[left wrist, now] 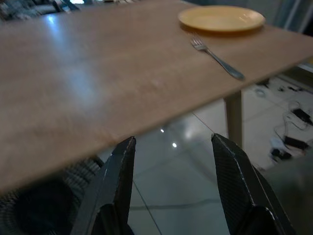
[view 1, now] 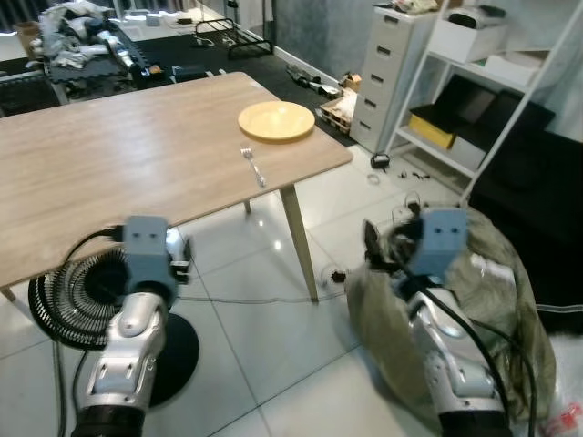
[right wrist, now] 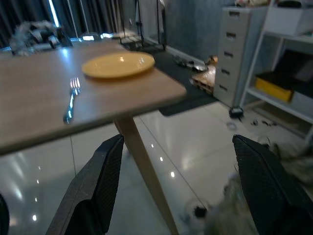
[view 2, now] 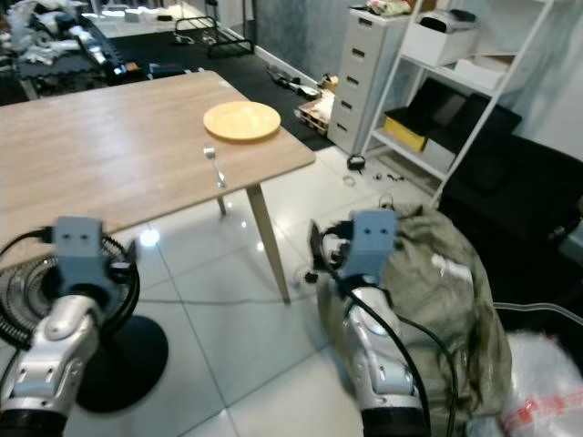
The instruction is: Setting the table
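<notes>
- The light wooden counter (view 1: 109, 155) with slanted pale legs stands on a glossy white tiled floor (view 1: 264, 355); the round yellow plate (view 1: 276, 120) sits near its right-hand corner.
- The silver metal fork (view 1: 253, 166) lies on the wood just beside the plate, on the robot's side of it, apart from it, tines pointing toward the plate.
- The left claw (left wrist: 171, 161) hangs below the counter's near edge, its two black fingers spread with a clear gap and nothing between them; the left wrist view looks across the top surface toward fork (left wrist: 217, 58) and plate (left wrist: 221, 18).
- The right claw (right wrist: 178, 171) is held off the counter's corner, over the floor, fingers set wide apart and holding nothing; the right wrist view takes in fork (right wrist: 71, 100), plate (right wrist: 118, 64) and the grey drawer cabinet (right wrist: 234, 49) past the table leg.
- The head views add what the wrist cameras miss: a black pedestal fan (view 1: 82, 300) on the floor under the left arm, a crumpled olive-green bag (view 1: 492, 309) beside the right arm, a white ladder shelf (view 1: 492, 82) with boxes, and clutter heaped beyond the counter's far end.
</notes>
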### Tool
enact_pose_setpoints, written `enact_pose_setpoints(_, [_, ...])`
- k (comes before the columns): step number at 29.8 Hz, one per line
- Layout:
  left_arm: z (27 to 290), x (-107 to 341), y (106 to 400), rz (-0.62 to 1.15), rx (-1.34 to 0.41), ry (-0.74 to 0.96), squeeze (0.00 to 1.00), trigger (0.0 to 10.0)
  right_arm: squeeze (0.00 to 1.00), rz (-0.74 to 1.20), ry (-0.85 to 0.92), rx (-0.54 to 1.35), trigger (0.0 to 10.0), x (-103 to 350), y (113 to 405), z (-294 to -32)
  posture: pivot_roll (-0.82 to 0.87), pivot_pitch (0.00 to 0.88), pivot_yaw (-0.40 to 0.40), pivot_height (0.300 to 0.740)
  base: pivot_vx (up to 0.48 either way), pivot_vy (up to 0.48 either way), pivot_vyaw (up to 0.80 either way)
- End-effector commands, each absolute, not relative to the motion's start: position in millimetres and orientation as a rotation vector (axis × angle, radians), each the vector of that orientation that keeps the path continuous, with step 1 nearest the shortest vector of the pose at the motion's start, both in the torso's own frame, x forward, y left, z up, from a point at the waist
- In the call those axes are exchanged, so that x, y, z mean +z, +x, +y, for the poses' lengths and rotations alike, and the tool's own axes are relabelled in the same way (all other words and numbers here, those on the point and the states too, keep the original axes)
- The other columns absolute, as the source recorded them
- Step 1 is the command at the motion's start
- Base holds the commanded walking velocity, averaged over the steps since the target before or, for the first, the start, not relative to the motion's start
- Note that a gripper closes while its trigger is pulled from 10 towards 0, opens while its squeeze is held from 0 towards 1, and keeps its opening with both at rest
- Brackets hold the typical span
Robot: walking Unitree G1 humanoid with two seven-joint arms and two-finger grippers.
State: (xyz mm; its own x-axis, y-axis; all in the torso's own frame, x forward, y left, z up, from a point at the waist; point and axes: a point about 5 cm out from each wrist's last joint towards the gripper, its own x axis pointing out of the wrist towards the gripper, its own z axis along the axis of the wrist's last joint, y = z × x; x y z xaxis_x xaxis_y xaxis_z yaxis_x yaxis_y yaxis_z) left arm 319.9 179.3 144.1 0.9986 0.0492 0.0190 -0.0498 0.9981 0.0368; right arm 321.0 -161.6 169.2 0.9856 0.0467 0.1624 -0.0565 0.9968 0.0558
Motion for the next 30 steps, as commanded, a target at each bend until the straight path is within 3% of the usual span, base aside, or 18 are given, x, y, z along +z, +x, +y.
enact_pose_setpoints(1, [188.5,143.0,317.5,-0.006,0.077,0.060,0.00,10.0,0.00,-0.159,0.063,0.072,10.0,169.1,320.3,-154.2,-0.03,0.000,0.082,0.740,0.480,0.000,0.00])
enact_pose_setpoints(30, [185.5,156.0,318.5,-0.043,0.053,0.086,0.00,10.0,0.00,-0.201,0.057,0.096,10.0,181.7,322.0,-147.0,-0.02,0.000,0.087,0.740,0.478,0.000,0.00])
